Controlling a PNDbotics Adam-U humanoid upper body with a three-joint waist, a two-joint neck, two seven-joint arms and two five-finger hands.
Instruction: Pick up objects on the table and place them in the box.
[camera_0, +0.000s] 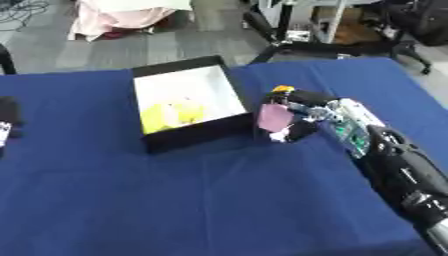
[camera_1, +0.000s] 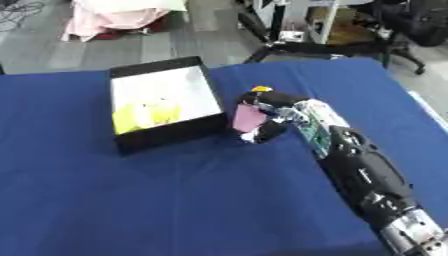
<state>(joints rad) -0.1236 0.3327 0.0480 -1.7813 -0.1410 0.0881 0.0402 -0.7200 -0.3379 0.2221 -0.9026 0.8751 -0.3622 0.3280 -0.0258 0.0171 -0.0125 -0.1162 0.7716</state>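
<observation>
A black box (camera_0: 197, 131) with a white inside stands on the blue table, and a yellow thing (camera_0: 171, 114) lies in its near left part. My right hand (camera_0: 302, 111) is just right of the box's near right corner, its fingers curled round a pink thing (camera_0: 275, 118). Something small and orange-yellow (camera_0: 282, 89) shows at the top of the hand. My left hand (camera_0: 7, 122) shows only as a dark shape at the left edge of the left eye view; its fingers cannot be made out.
The blue cloth (camera_0: 201, 200) covers the whole table. Beyond the far edge lie a grey floor, a pink and white bundle (camera_0: 122, 17) and chair bases (camera_0: 306, 47).
</observation>
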